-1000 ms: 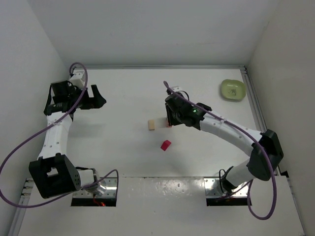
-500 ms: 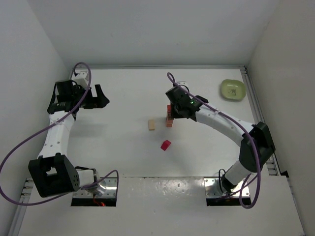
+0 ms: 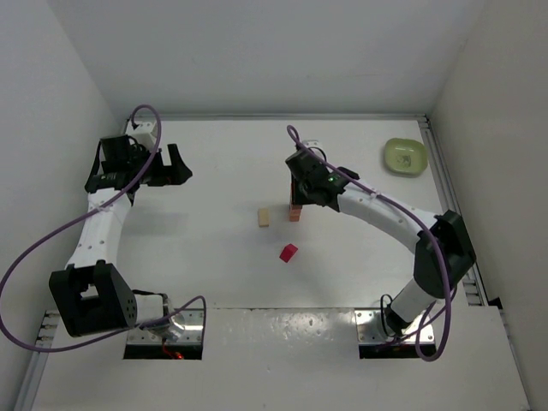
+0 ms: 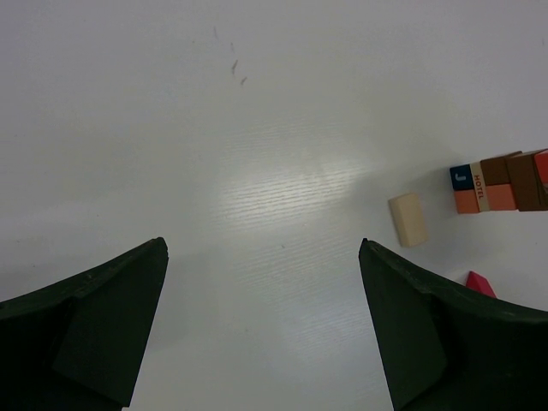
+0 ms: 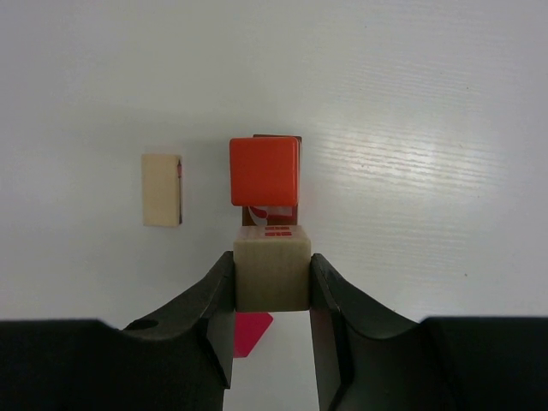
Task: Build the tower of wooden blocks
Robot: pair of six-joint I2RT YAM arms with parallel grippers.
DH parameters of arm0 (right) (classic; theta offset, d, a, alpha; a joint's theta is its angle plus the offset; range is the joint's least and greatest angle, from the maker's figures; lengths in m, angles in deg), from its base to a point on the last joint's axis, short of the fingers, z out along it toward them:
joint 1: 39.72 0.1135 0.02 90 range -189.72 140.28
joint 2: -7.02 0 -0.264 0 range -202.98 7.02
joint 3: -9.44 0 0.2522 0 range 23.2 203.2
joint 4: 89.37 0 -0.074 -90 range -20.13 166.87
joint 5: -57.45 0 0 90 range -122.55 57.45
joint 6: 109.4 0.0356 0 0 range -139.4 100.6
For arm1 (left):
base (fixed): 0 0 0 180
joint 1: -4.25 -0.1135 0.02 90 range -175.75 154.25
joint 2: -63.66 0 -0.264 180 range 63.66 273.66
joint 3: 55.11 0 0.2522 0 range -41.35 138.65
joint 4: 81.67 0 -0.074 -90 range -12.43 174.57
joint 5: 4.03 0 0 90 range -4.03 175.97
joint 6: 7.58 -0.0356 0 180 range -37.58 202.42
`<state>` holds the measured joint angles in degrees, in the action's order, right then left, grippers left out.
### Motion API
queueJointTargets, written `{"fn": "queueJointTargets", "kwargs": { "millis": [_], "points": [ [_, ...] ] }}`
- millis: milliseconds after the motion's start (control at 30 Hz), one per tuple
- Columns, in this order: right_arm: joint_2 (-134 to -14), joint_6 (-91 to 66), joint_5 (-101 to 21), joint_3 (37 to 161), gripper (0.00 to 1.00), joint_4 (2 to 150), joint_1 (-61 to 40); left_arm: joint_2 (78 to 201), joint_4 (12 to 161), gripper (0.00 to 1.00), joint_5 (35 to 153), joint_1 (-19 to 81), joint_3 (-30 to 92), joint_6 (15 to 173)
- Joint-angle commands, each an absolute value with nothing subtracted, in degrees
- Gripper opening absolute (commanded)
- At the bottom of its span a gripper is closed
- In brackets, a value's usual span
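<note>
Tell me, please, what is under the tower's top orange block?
A dark brown block peeks out beneath the orange block, then a printed pale face. In the right wrist view, the pale block in the right gripper hides the rest of the tower.

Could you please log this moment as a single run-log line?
right gripper: shut on pale block near tower | left gripper: open, empty

Orange-topped tower (image 5: 265, 170) stands upright; pale cube (image 5: 271, 276) gripped beside its top.
</note>
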<state>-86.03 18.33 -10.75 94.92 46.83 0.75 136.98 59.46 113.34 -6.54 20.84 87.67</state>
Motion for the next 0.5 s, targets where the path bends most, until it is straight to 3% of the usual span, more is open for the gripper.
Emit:
{"fn": "queueJointTargets", "kwargs": {
  "millis": [0,467],
  "points": [
    [-87.2,18.7,-12.0,96.8,0.00,48.7,0.5,136.9,60.7,0.99,113.2,-5.9,23.2,89.0],
    [-89.4,18.3,-13.9,98.1,0.00,48.8,-0.5,136.9,60.7,0.99,113.2,-5.9,23.2,89.0]
  ]
}}
